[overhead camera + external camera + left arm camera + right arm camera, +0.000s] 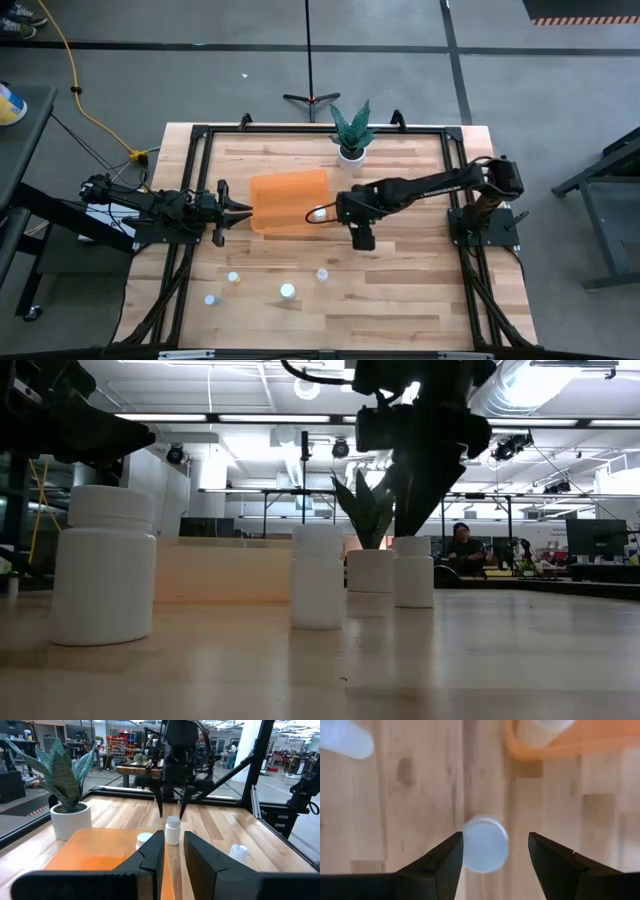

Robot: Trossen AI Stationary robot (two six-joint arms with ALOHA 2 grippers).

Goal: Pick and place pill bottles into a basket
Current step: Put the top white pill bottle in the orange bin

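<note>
Wooden table [400,290], light planks with a black frame. Orange basket [290,200] sits mid-table, nearer the far edge, just in front of a white pot with a green plant [351,135].

Right gripper [353,223] reaches in from the right side and hangs over the wood just outside the basket's right front corner. Fingers spread apart, gripping nothing. The right wrist view looks straight down: a round white cap [485,844] lies between the two dark fingers, not clamped, with gaps on both sides. That bottle [172,830] stands upright on the wood just outside the basket wall [545,752]; the left wrist view shows the right gripper's [170,810] fingertips above its cap, apart from it.

Left gripper [240,210] waits at the basket's left edge, fingers apart, holding nothing.

One bottle [144,840] is inside the basket, seen in the left wrist view and partly in the right wrist view [547,726]; the high view shows it too.

Four more pill bottles stand loose on the near part of the table: [233,277], [210,299], [287,291], [322,274]. The low view shows two of them upright, well apart from the basket.
</note>
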